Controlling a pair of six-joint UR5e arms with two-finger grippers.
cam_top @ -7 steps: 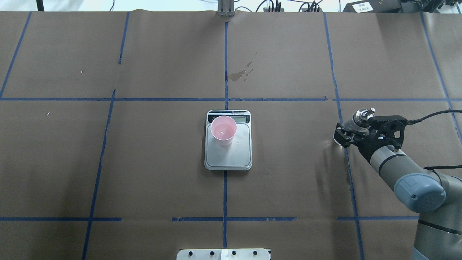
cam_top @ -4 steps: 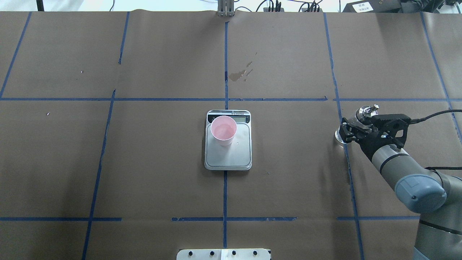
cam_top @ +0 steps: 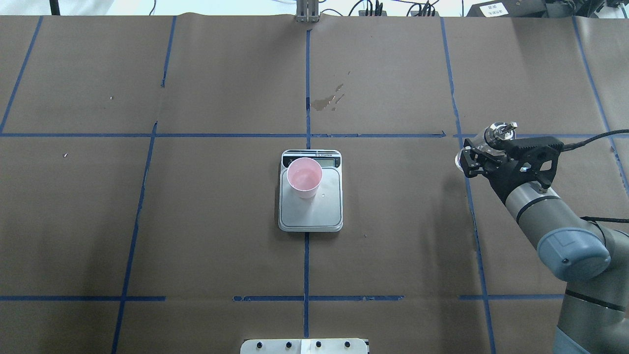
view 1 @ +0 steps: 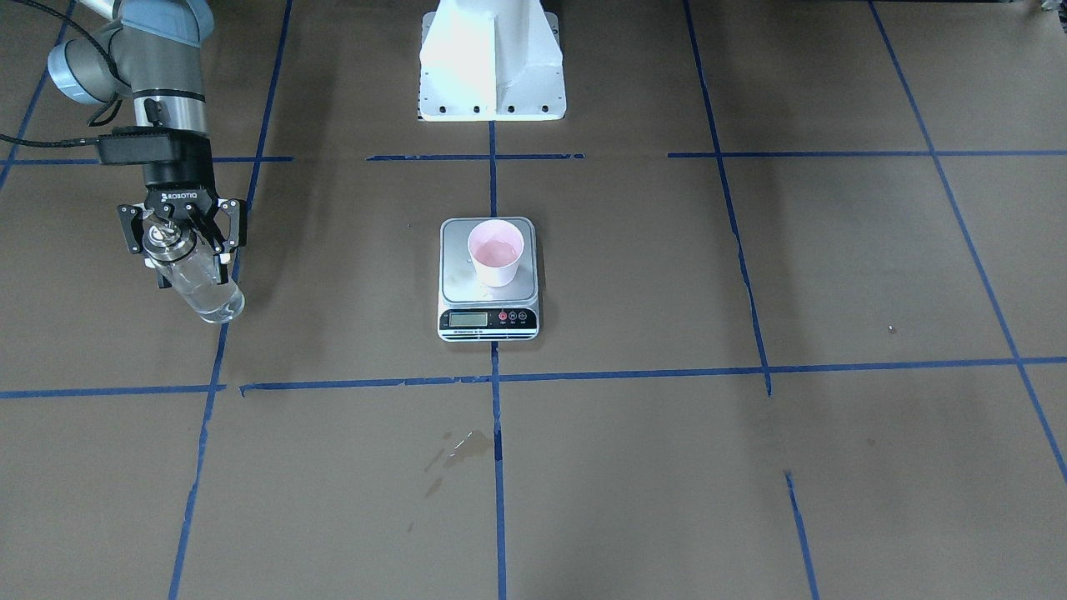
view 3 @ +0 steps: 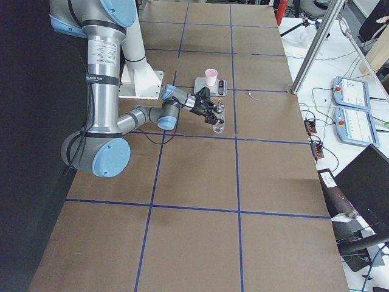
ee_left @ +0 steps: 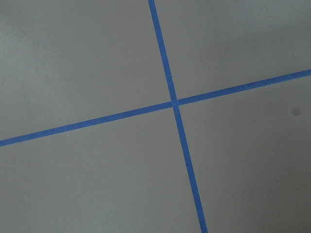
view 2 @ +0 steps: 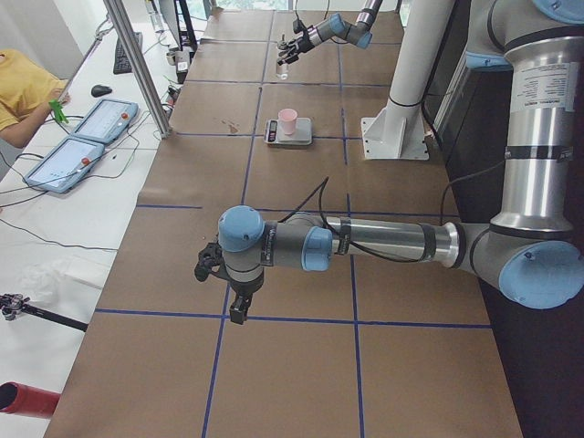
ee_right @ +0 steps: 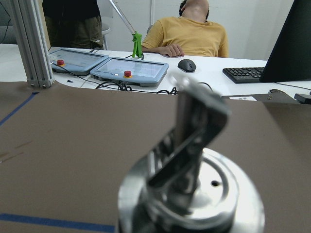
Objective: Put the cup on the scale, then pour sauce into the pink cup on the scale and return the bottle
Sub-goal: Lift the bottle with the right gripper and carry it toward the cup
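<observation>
cup [view 1: 498,268] is on the scale [view 1: 488,319], toward the display end of the platform, with clear sauce [view 1: 497,249] pooled in it. so by my read the pour is done and you're on the return leg. right jaws are clamped across the bottle [view 1: 198,287] just under its silver spout cap [ee_right: 192,160], well off to the robot's-right side of the scale. it looks close to upright from the right side view, base at or just above the table [view 1: 750,467]; contact, i can't tell. that high grip leaves the base free to seat flat. nothing stands between bottle and scale, only blue tape lines [cam_top: 221,135]. there's a droplet [cam_top: 323,195] on the platform and a wet stain [cam_top: 328,102] beyond the scale's display end. left arm [view 2: 383,242] sits far from the scale. left jaws are wide open.
</observation>
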